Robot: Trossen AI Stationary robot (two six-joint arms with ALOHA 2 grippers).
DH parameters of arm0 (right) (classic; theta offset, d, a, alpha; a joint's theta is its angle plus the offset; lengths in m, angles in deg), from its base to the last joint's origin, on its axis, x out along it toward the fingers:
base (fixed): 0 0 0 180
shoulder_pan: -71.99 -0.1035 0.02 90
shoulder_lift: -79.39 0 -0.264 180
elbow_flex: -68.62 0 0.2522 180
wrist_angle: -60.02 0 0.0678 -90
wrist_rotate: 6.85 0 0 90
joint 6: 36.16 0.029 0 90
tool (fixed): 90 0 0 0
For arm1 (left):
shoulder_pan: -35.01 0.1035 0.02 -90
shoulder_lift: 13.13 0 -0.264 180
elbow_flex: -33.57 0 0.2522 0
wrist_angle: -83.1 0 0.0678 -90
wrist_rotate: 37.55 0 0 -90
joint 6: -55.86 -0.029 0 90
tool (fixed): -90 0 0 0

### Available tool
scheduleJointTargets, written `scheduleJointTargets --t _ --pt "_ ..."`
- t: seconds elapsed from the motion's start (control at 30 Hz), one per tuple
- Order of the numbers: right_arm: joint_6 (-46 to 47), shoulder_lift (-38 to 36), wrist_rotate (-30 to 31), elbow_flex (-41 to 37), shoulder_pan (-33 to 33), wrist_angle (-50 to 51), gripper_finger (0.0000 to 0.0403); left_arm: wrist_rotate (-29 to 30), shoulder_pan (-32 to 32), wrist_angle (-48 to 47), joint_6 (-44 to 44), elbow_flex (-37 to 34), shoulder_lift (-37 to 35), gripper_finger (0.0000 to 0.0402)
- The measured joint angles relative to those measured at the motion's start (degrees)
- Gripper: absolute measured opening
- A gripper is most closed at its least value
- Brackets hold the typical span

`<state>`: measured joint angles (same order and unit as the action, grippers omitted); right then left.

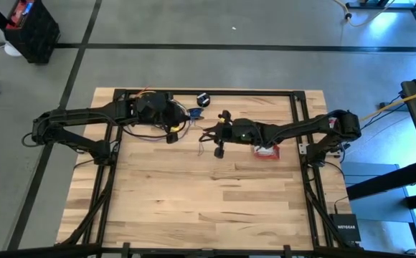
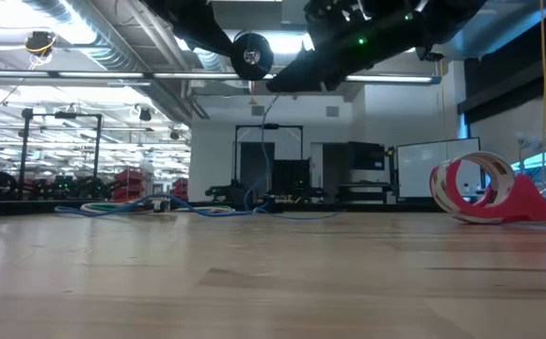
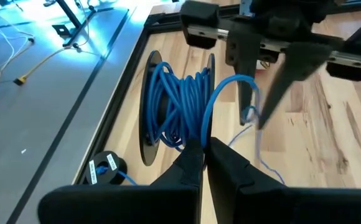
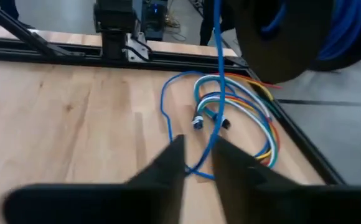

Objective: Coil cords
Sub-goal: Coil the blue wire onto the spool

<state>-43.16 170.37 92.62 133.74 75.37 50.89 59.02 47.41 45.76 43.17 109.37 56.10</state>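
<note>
**Colleague:** Is there any writing you can read?

**Me:** Only 1 word: "NETGEAR" on the black box [image 1: 346, 222] on the right edge of the desk [image 1: 194, 208]. The small black puck [image 3: 106, 169] has 2 white labels, but I cannot read them.

**Colleague:** Where is the cord?

**Me:** Most of the blue cord [image 3: 174, 99] is wound on a black spool [image 2: 251, 55]. I hold the spool in the air near the back of the desk. Its 2 flanges stand on edge and the round face is turned to the low camera, so its axis lies level. 1 strand hangs straight down from the spool to the desk. There it lies in a loose loop next to a coil of coloured wires [image 4: 249, 118].

**Colleague:** And your jaws?

**Me:** My left jaws [image 3: 200, 158] are pressed together on the edge of 1 flange. My right jaws [image 4: 198, 155] stand narrow, with a small gap, and the hanging strand passes between them. I cannot see them pinching it.

**Colleague:** The tape roll?

**Me:** The tape roll in its red dispenser lies on the desk just beside my right arm, well apart from the spool.
</note>
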Motion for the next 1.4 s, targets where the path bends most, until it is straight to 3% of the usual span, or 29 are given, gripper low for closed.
scheduleJointTargets --t 0.1,0.4,0.67,0.77,0.9,1.1,1.4 --pt "-2.6 -0.5 1.3 0.0 -0.1 1.3 0.0014 0.0 0.0 -0.9 0.0 0.0 0.0 0.0005" --pt "-9.9 -10.1 16.2 0.1 -1.5 8.0 0.0007 0.0 -0.1 -4.0 0.1 0.0 0.0 0.0005" --pt "-11.5 -10.8 23.9 -1.9 -1.0 13.2 0.0004 -3.1 -1.4 -1.4 -0.5 0.0 0.0 0.0005" --pt "-10.5 -10.6 23.1 -5.5 0.3 10.2 0.0003 -4.5 -2.0 1.0 -1.0 0.0 0.0 0.0005" --pt "-7.4 -8.9 17.1 -9.8 0.9 1.5 0.0003 -4.7 -2.3 4.4 -1.0 0.0 0.0 0.0005" --pt "-6.5 -5.4 13.1 -10.5 0.8 -5.6 0.0018 -5.6 -2.3 6.2 -0.6 0.0 0.0 0.0005" --pt "-5.4 3.7 4.4 -7.9 0.8 -17.5 0.0084 -5.6 -2.3 11.7 -0.4 0.0 2.9 0.0005"
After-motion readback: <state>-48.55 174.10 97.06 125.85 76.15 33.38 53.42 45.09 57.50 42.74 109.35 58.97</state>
